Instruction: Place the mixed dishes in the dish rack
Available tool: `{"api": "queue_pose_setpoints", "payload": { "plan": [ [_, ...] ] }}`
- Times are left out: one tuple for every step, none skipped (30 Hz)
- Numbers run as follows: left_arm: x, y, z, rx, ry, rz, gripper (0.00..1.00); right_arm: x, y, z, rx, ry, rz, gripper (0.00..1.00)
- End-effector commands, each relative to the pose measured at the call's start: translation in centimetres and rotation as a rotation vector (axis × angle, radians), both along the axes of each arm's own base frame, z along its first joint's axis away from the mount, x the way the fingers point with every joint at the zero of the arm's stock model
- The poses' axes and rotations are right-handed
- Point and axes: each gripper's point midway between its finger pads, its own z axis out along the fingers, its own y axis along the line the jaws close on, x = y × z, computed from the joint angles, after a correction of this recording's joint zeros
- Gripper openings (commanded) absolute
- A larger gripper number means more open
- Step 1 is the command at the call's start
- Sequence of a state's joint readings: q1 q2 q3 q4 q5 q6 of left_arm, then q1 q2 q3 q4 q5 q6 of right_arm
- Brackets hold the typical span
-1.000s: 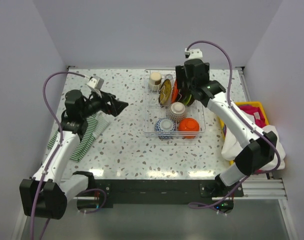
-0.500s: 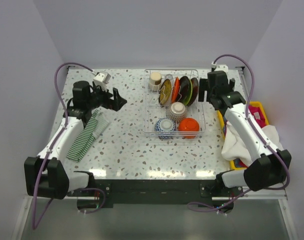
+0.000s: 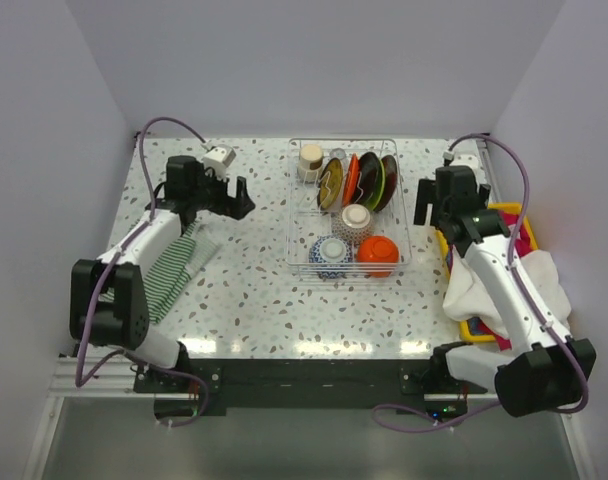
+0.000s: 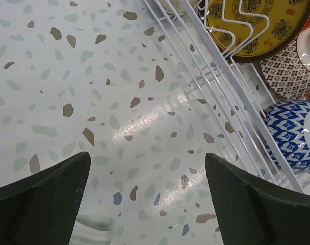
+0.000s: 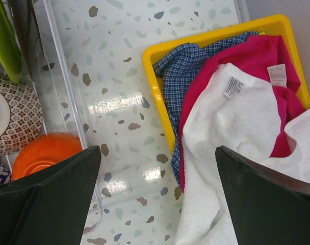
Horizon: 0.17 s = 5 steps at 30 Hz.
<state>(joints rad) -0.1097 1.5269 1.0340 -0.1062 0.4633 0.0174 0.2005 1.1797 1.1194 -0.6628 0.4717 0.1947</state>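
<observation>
Left gripper (image 3: 242,197) and right gripper (image 3: 422,203): jaws released, empty. The mixed dishes (image 3: 377,252) sit inside the dish rack (image 3: 290,215). Risk: the right gripper, between rack and yellow bin (image 5: 156,92), clips the rack wall on a sideways swing — upright plates (image 3: 366,180) could topple.

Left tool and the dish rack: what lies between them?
Bare speckled tabletop separates the left tool from the dish rack; seen in top external and left wrist views.
</observation>
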Motion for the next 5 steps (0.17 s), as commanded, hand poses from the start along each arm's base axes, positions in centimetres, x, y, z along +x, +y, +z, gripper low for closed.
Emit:
{"api": "queue_pose_setpoints", "payload": {
  "plan": [
    [2.1,-1.5,2.4,0.035,-0.092,-0.055,1.00,-0.1,-1.0,0.2,0.083,-0.036,-0.036,0.99],
    [2.4,-1.8,2.8,0.033,-0.100,-0.058,1.00,-0.1,-1.2,0.2,0.087,-0.040,-0.043,0.99],
    [2.5,-2.1,2.8,0.033,-0.104,-0.067,1.00,-0.2,-1.7,0.3,0.086,-0.041,-0.056,0.99],
    [2.4,-2.7,2.8,0.036,-0.106,-0.079,1.00,-0.3,-1.9,0.2,0.090,-0.038,-0.057,0.99],
    [2.5,-3.0,3.1,0.037,-0.114,-0.088,1.00,-0.3,-2.0,0.4,0.086,-0.044,-0.056,0.99]
  ]
}}
